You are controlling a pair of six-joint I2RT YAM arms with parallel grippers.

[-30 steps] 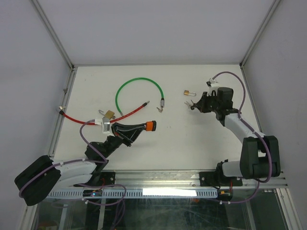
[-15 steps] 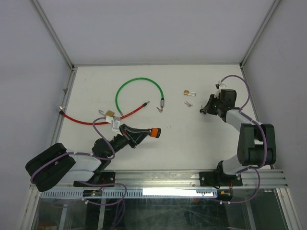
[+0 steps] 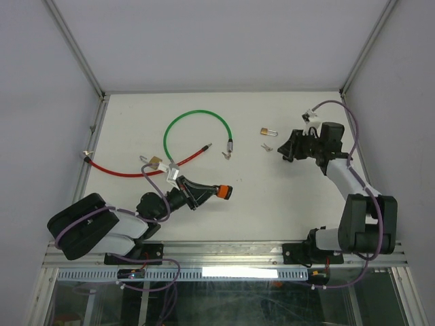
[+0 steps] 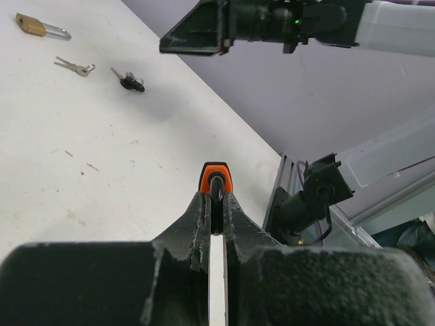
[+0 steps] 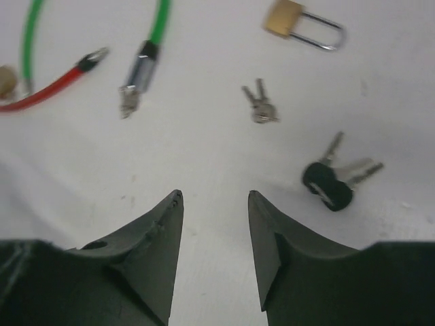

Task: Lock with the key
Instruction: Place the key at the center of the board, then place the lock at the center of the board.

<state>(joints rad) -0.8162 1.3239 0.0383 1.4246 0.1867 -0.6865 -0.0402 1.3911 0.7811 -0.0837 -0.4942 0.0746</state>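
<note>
Looking down from the top external view, the white table (image 3: 258, 210) carries a looped green cable (image 3: 197, 113) left of centre and a red cable (image 3: 115, 172) running to the left edge. A second brass lock (image 3: 156, 161) sits beside the red cable. The small brass padlock (image 3: 267, 132) lies on its side right of centre, with the silver keys (image 3: 265, 145) just in front of it. The right gripper (image 3: 284, 151) hovers low just right of those keys, pointing left. The left gripper (image 3: 221, 192) sits low over the near-left part of the table, pointing right, well apart from padlock and keys.

In the left wrist view, the left gripper (image 4: 215, 193) is clenched, jaws pressed together. An orange-and-black piece sits at their tip; whether it is held or part of the gripper cannot be told. Beyond it the brass padlock (image 4: 37, 26), silver keys (image 4: 75, 66) and black-headed keys (image 4: 129, 81) lie in a row, apart from one another, to the left of the right arm (image 4: 272, 20).

In the right wrist view, the right gripper (image 5: 214, 197) is released: its fingers (image 5: 163, 231) stand apart over bare table, grasping nothing. The black-headed keys (image 5: 327, 185) lie just ahead of the right finger, not touching it. The silver keys (image 5: 259, 105) lie farther ahead, and the brass padlock (image 5: 299, 22) beyond them. The ends of the green cable (image 5: 158, 20) and red cable (image 5: 47, 92) lie to the left.
</note>
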